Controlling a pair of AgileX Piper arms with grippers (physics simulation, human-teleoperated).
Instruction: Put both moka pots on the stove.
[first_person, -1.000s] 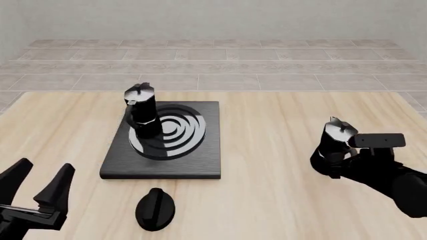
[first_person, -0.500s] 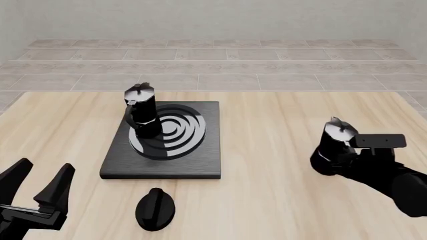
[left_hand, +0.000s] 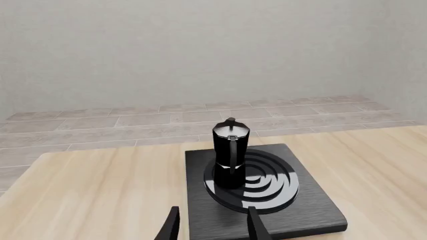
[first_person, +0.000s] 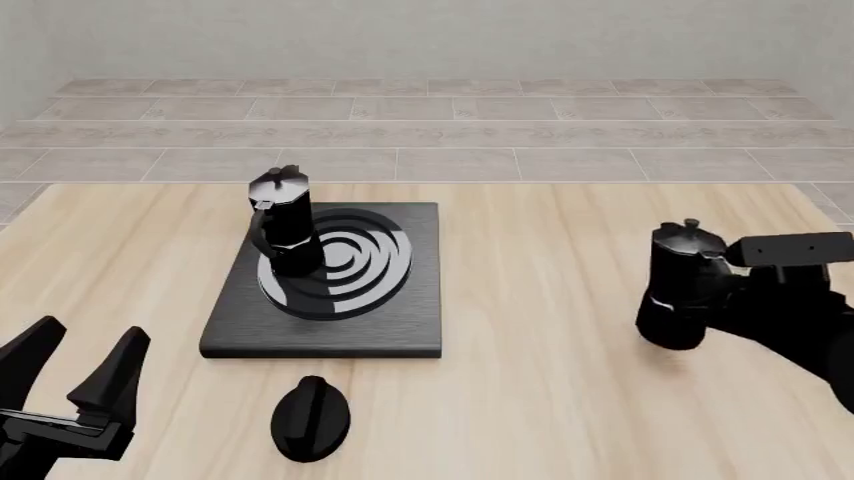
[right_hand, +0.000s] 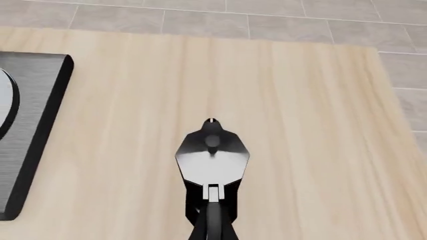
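Right gripper (first_person: 727, 285) was clamped on the second moka pot's (first_person: 681, 285) handle — an off-centre hold that risked tipping short of the stove (first_person: 400, 330) — left gripper (first_person: 83, 375) gaped apart.

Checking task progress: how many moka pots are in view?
2. One pot stands on the stove; the other pot is at the table's right side, at the right gripper. None seems hidden.
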